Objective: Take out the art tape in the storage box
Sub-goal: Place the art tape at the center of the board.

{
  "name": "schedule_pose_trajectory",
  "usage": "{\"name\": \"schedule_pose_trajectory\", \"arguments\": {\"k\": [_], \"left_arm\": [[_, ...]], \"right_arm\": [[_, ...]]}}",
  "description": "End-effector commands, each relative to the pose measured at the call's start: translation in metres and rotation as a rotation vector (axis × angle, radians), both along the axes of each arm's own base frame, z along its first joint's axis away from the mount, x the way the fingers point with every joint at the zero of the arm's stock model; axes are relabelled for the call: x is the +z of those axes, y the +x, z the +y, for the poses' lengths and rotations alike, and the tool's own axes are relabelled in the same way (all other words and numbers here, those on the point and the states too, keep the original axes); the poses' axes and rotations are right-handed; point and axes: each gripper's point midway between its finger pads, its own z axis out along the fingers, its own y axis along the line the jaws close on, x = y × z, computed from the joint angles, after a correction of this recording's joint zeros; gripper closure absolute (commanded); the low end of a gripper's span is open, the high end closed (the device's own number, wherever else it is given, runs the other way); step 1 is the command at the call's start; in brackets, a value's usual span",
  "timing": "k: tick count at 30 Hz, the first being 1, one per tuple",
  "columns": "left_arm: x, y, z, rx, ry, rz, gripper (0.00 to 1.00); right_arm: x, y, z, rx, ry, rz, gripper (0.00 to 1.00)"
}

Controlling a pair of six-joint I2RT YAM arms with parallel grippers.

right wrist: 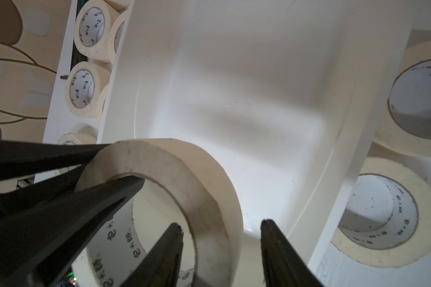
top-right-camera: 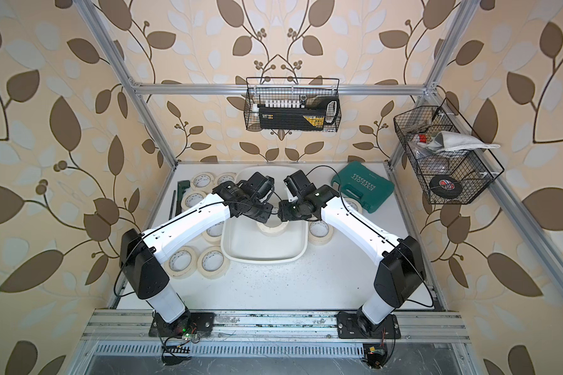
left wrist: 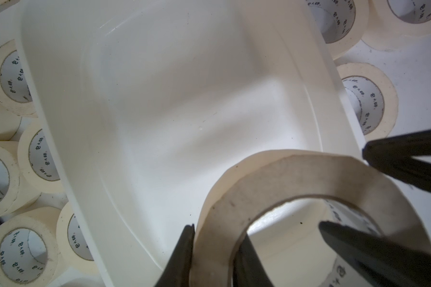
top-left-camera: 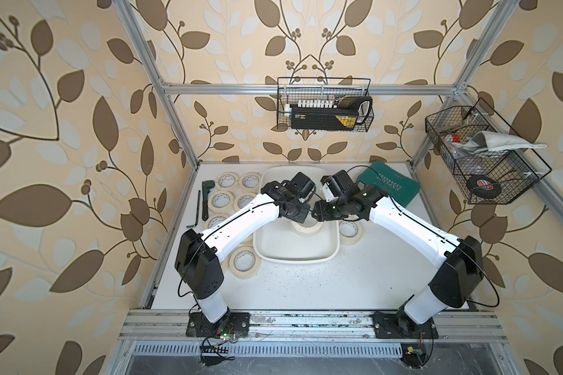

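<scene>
One cream art tape roll (top-left-camera: 306,229) (top-right-camera: 272,229) is held up over the white storage box (top-left-camera: 296,258) (top-right-camera: 264,258), under both wrists, which hide the fingertips in both top views. In the left wrist view my left gripper (left wrist: 217,233) is shut on the roll's wall (left wrist: 296,174), one finger inside the ring and one outside. In the right wrist view my right gripper (right wrist: 221,223) straddles the opposite wall of the same roll (right wrist: 184,169). It is open, with a gap at its outer finger (right wrist: 274,238). The box floor (left wrist: 159,99) holds nothing.
Several more tape rolls lie on the table left of the box (top-left-camera: 225,181) (top-left-camera: 245,261), and a few lie right of it (top-left-camera: 350,231). A teal case (top-left-camera: 389,185) sits back right. A wrench (top-left-camera: 206,198) and hex key (top-left-camera: 195,211) lie far left. Wire baskets (top-left-camera: 324,105) (top-left-camera: 481,156) hang on the frame.
</scene>
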Motion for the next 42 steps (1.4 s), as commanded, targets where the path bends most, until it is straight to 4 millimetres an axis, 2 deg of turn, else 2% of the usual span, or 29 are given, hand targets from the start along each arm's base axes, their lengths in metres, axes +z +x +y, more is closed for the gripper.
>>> {"name": "schedule_pose_trajectory", "arguments": {"k": [1,6,8,11,16,19,26,28,29,35,42], "left_arm": [[0.029,-0.002,-0.008,-0.017,-0.082,-0.053,1.0],[0.029,-0.003,-0.009,-0.016,-0.095,-0.049,0.98],[0.031,-0.005,-0.011,-0.018,-0.112,-0.044,0.87],[0.036,-0.006,-0.014,-0.012,-0.15,-0.048,0.62],[0.054,-0.01,-0.014,-0.002,-0.226,-0.086,0.32],[0.064,-0.011,-0.012,0.009,-0.262,-0.115,0.21],[0.079,-0.012,0.001,0.042,-0.299,-0.162,0.07],[0.074,-0.011,0.003,0.052,-0.296,-0.165,0.03],[0.086,-0.014,0.008,0.055,-0.323,-0.191,0.02],[0.085,-0.014,0.017,0.072,-0.338,-0.194,0.01],[0.081,-0.011,0.023,0.103,-0.328,-0.198,0.01]], "right_arm": [[0.005,0.003,0.004,0.004,-0.003,-0.013,0.65],[0.005,0.002,0.006,0.01,0.006,-0.009,0.86],[0.007,0.002,0.006,0.01,0.009,-0.012,0.93],[0.009,0.001,0.004,0.008,0.007,-0.019,1.0],[0.017,0.0,-0.001,0.007,-0.003,-0.042,1.0],[0.019,0.0,-0.005,0.006,-0.018,-0.053,1.0],[0.027,0.0,-0.021,-0.009,-0.054,-0.075,1.0],[0.031,0.002,-0.03,-0.021,-0.063,-0.083,1.0],[0.033,0.002,-0.034,-0.027,-0.065,-0.087,1.0],[0.048,0.005,-0.071,-0.091,-0.059,-0.111,1.0],[0.058,0.003,-0.128,-0.216,-0.057,-0.131,1.0]]}}
